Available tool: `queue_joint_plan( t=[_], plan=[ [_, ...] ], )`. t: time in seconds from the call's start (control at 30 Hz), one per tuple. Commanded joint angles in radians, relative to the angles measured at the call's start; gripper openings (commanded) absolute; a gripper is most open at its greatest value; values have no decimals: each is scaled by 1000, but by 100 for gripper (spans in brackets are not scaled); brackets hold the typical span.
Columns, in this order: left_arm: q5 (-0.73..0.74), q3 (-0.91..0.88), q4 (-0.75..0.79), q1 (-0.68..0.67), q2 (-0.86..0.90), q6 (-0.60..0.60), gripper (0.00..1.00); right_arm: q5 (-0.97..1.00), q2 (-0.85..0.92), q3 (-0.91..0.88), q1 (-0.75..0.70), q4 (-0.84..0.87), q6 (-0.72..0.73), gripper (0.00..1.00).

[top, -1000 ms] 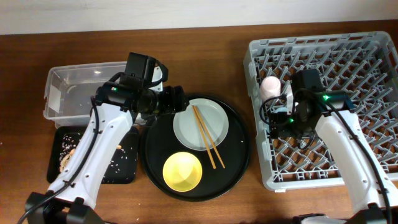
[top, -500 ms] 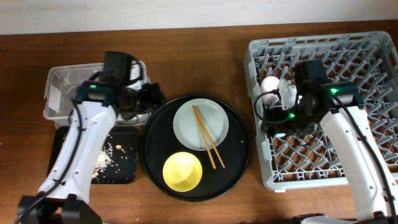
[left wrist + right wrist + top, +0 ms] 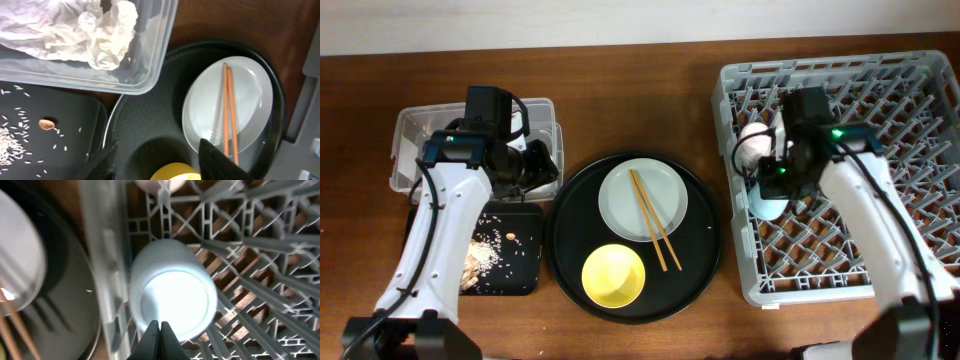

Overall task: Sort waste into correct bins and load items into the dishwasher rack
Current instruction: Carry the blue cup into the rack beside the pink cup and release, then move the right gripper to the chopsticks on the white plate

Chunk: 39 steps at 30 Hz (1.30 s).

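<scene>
My left gripper (image 3: pixel 162 162) hangs open and empty over the near corner of the clear tub (image 3: pixel 420 135), which holds crumpled white napkins (image 3: pixel 95 35). Beige food scraps (image 3: pixel 480 255) lie in the shallow black tray (image 3: pixel 515 270). A grey plate (image 3: pixel 642 200) carries the chopsticks (image 3: pixel 655 220), with the yellow bowl (image 3: pixel 613 275) in front of it. In the grey rack (image 3: pixel 900 90), the blue cup (image 3: pixel 172 297) stands upside down beside the pink cup (image 3: pixel 753 140). My right gripper (image 3: pixel 160 332) is shut just above the blue cup, holding nothing.
The plate and bowl sit on a large round black tray (image 3: pixel 705 235) between the bins and the rack. The rack's left wall (image 3: pixel 102 255) stands close beside the blue cup. Bare wooden table (image 3: pixel 640 90) shows behind the tray.
My left arm swung left from the round tray to the tub, its jaws narrowing. My right gripper closed, empty, and now sits over the blue cup in the rack.
</scene>
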Motion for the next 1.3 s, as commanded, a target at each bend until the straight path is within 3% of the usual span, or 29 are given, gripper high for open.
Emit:
queue_joint_plan(
  t=[0.0, 0.13, 0.53, 0.97, 1.17, 1.27],
  plan=[
    [-27, -3, -2, 5, -12, 17, 53, 32, 84, -11, 3, -2, 35, 4],
    [-27, -3, -2, 5, -12, 17, 53, 32, 148, -11, 3, -15, 38, 4],
    [-71, -3, -5, 6, -12, 17, 57, 32, 111, 124, 2, -93, 38, 4],
    [-112, -3, -1, 6, -12, 17, 59, 32, 115, -89, 2, 72, 50, 4],
    [-112, 14, 3, 7, -12, 17, 70, 0, 90, 114, 11, -105, 41, 5],
    [-112, 55, 3, 16, -13, 17, 74, -63, 66, 258, 59, -215, 7, 10]
  ],
)
